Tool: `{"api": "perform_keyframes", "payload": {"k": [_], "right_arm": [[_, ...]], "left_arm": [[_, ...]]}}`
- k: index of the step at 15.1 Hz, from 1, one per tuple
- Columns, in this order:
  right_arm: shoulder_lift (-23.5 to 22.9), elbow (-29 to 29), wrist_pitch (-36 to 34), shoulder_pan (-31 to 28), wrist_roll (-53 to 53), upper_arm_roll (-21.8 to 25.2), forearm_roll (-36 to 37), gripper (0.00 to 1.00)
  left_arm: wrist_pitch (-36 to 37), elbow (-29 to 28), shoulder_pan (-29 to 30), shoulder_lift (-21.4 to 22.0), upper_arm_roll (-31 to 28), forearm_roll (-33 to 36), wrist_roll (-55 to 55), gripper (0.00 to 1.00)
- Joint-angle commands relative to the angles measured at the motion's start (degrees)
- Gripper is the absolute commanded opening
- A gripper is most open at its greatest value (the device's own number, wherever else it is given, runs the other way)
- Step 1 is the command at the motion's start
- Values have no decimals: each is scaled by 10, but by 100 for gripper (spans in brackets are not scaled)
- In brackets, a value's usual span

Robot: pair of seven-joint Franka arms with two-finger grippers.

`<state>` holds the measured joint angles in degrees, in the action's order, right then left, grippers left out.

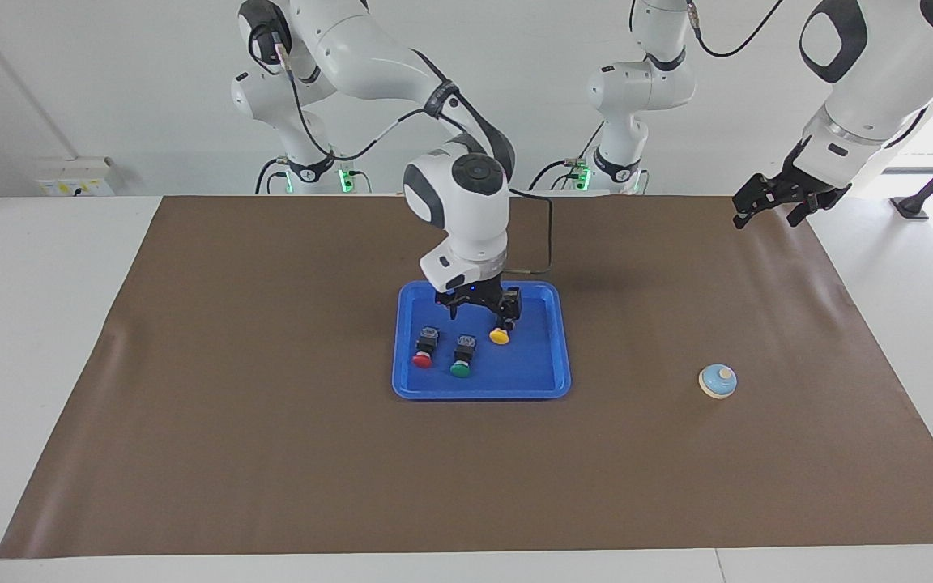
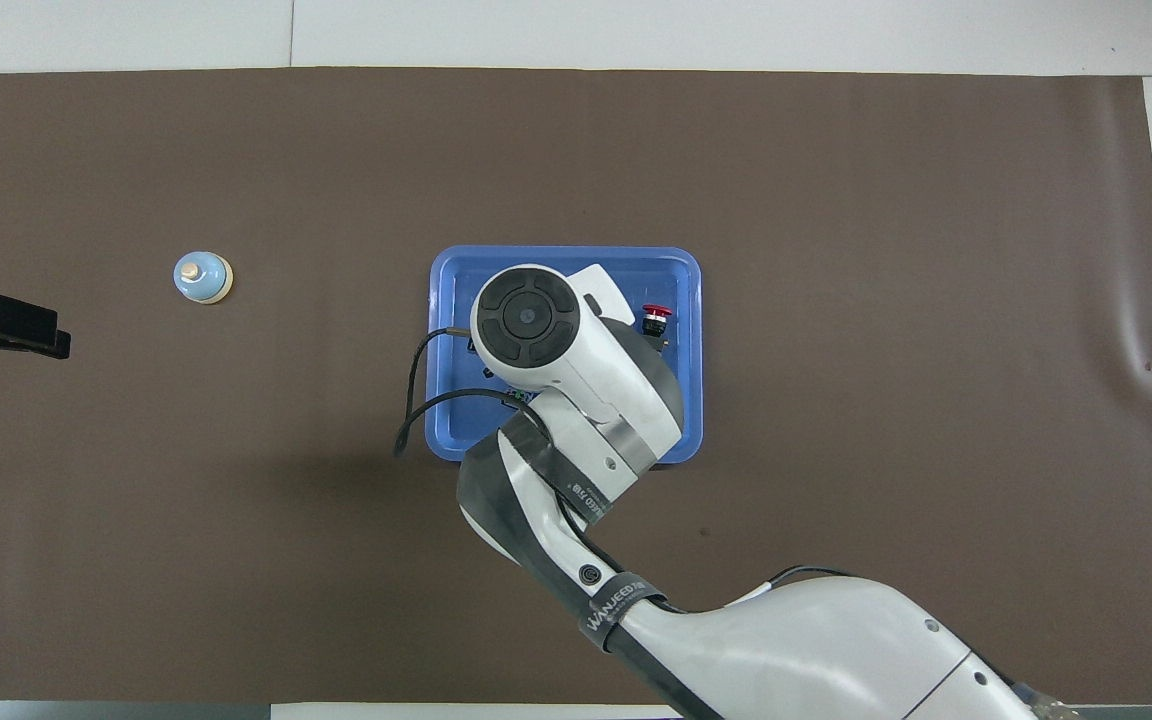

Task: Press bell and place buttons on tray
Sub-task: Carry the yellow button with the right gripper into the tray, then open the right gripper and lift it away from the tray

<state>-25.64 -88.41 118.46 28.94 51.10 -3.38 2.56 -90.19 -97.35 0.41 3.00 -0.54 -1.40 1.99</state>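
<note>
Buttons (image 1: pixel 459 351) on tray (image 1: pixel 551 356) — R pincer (image 1: pixel 479 312) open (above yellow).

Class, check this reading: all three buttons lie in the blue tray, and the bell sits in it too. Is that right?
Not quite. The facing view shows the bell on the brown mat, apart from the tray, toward the left arm's end. The buttons do lie in the tray.
</note>
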Motion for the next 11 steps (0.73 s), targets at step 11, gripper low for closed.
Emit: {"api": "perform_keyframes", "payload": {"k": [11], "right_arm": [[118, -6, -179, -230, -397, -8, -23, 100]], "left_arm": [[4, -10, -1, 13, 0, 3, -6, 100]]}}
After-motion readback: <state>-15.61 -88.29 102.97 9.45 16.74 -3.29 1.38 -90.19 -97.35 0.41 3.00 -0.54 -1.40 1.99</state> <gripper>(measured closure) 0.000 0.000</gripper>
